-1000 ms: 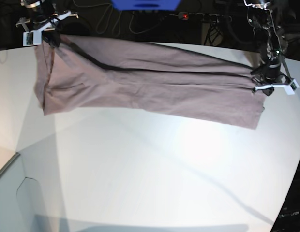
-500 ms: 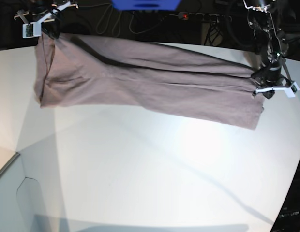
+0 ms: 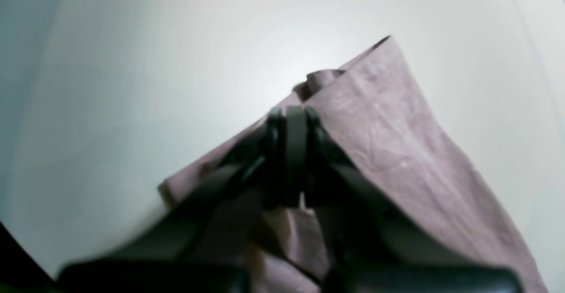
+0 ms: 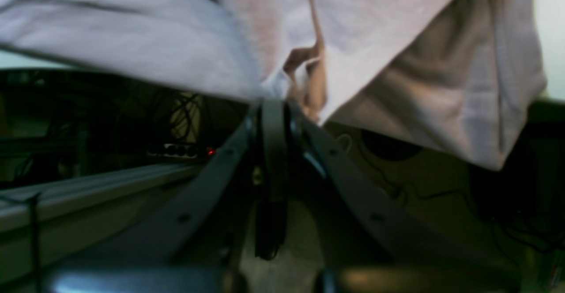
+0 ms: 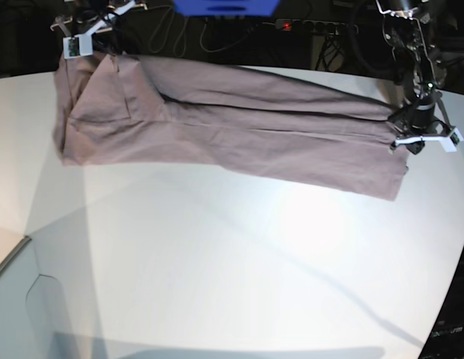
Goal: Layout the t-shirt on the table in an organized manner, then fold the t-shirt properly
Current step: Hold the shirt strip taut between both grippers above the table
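Observation:
The mauve t-shirt (image 5: 232, 134) stretches in a long band across the far part of the white table (image 5: 217, 262), held up at both ends. At the right of the base view my left gripper (image 5: 406, 134) is shut on one end of the t-shirt (image 3: 388, 143); its black fingers (image 3: 295, 152) pinch the cloth low over the table. At the far left my right gripper (image 5: 93, 45) is shut on the other end, lifted past the table's back edge. In the right wrist view the t-shirt (image 4: 375, 28) hangs bunched from the closed fingers (image 4: 273, 152).
Beyond the table's back edge lie dark cables, a power strip (image 5: 307, 27) with a red light and a blue object (image 5: 224, 6). The table's curved edge runs down the right side (image 5: 453, 277). A pale panel corner (image 5: 15, 254) sits at the lower left.
My right gripper has moved to the right with its end of the t-shirt, so that end now folds over in a slanted flap. The left gripper has stayed nearly still.

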`<act>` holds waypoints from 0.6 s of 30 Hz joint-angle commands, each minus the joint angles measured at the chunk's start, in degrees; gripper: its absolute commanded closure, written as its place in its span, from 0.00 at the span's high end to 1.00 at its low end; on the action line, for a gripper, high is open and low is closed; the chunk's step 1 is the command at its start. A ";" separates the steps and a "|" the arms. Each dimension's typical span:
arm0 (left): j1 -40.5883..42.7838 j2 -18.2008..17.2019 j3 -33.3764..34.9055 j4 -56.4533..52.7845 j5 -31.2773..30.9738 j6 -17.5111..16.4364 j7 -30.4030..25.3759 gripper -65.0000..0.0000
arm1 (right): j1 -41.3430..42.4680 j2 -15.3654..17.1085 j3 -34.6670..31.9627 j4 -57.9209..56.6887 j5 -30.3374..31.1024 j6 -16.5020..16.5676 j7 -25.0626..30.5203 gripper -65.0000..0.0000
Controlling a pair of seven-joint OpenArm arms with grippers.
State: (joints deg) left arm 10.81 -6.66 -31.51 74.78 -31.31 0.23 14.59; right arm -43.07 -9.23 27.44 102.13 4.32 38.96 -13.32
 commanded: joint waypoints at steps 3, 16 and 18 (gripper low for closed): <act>-0.13 -0.69 -0.45 1.22 -0.21 -0.27 -1.36 0.00 | 2.85 0.23 3.20 -0.90 -3.13 1.04 1.50 0.00; 0.05 -0.95 -0.54 0.86 -0.21 -0.27 -1.36 0.00 | 13.66 0.40 12.34 -1.60 -4.27 1.04 1.06 0.00; 0.05 -0.95 -0.54 0.86 -0.21 -0.27 -1.36 0.00 | 15.16 0.40 12.34 -2.13 -4.27 1.04 1.06 0.00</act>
State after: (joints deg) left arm 11.07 -6.83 -31.79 74.76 -31.31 0.23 14.59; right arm -27.94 -9.21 39.59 99.35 -0.84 39.13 -13.45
